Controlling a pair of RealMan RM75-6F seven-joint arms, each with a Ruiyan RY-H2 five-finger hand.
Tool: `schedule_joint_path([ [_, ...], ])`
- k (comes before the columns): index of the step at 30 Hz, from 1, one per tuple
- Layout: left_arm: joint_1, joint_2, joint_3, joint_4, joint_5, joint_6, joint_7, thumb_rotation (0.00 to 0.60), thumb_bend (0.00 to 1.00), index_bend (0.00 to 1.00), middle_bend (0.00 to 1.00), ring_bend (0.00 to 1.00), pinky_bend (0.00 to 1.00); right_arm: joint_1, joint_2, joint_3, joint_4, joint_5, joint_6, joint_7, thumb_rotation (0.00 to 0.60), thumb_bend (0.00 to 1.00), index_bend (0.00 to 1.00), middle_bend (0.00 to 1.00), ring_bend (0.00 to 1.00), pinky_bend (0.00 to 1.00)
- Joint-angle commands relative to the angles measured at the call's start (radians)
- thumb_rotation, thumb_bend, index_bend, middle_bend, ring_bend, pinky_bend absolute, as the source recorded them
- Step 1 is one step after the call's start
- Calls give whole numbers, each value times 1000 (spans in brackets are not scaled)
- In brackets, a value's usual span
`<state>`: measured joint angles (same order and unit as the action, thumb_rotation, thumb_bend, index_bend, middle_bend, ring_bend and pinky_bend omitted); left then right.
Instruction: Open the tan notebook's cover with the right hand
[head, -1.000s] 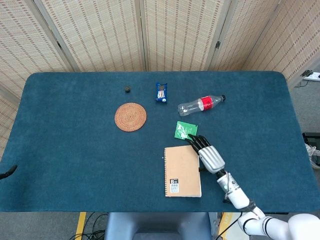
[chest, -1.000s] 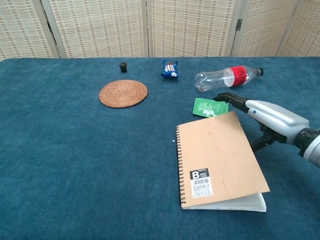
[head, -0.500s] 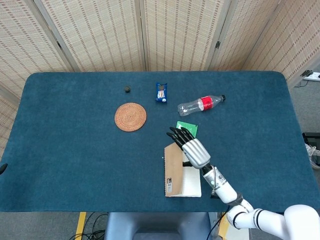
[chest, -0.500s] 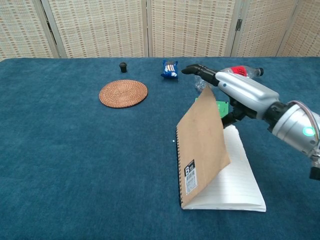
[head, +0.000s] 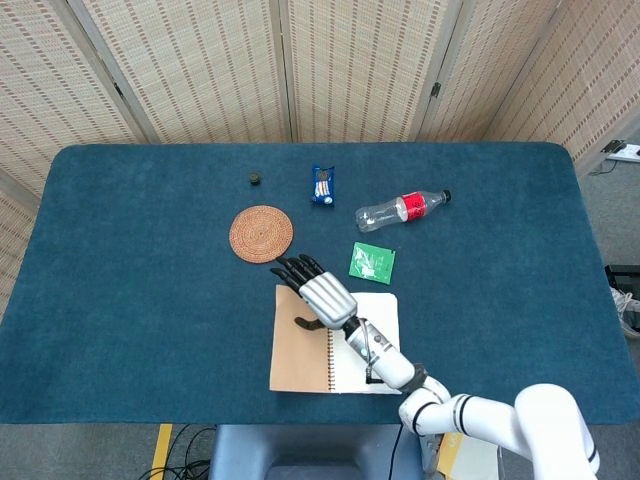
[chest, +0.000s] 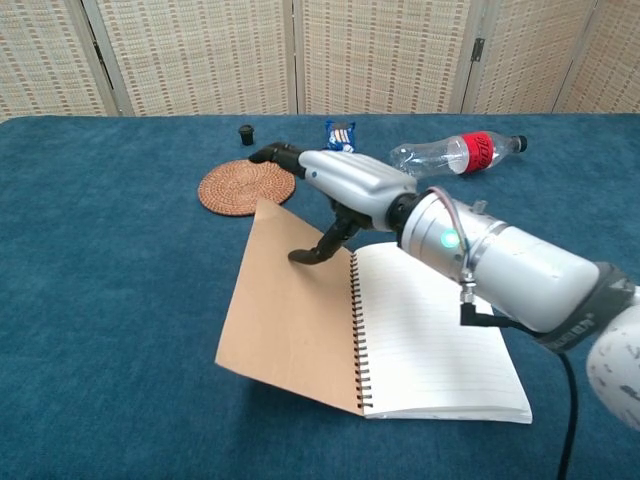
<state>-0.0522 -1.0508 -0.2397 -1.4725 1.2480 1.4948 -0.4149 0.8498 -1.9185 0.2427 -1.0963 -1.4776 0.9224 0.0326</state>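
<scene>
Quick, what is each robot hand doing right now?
Left robot hand: not in view.
Right robot hand: open, fingers spread, holding nothing, over the notebook's tan cover.

The head view looks steeply down from high over the whole table (head: 120, 330), while the chest view faces forward, low and near, sharing its middle.
</scene>
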Motion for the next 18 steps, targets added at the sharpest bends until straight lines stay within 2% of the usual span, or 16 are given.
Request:
schedule_joint_path([
  [1,7,4,-5,4,-4,1,-16,600,171,108,20,45,172,45,-64,12,82,48,-72,-7,600,280,0,0,0,0],
  [6,6,8,-5,7,-5,-17,-32,600,171,109,20,45,172,68,-90,1,154,74,-128,16,600,280,0,0,0,0],
  [10,4,11,-4,8,-5,-27,-33,600,171,109,20,45,172,57,-59,-2,131,73,-106,34,600,280,0,0,0,0],
  [14,1,11,7,5,14,-30,-10,600,171,109,20,45,172,9,42,-11,4,48,-12,4,600,280,0,0,0,0],
  [18,-17,3,32,6,46,-46,72,600,171,109,20,45,172,-88,235,-27,-240,35,117,-129,600,280,0,0,0,0],
])
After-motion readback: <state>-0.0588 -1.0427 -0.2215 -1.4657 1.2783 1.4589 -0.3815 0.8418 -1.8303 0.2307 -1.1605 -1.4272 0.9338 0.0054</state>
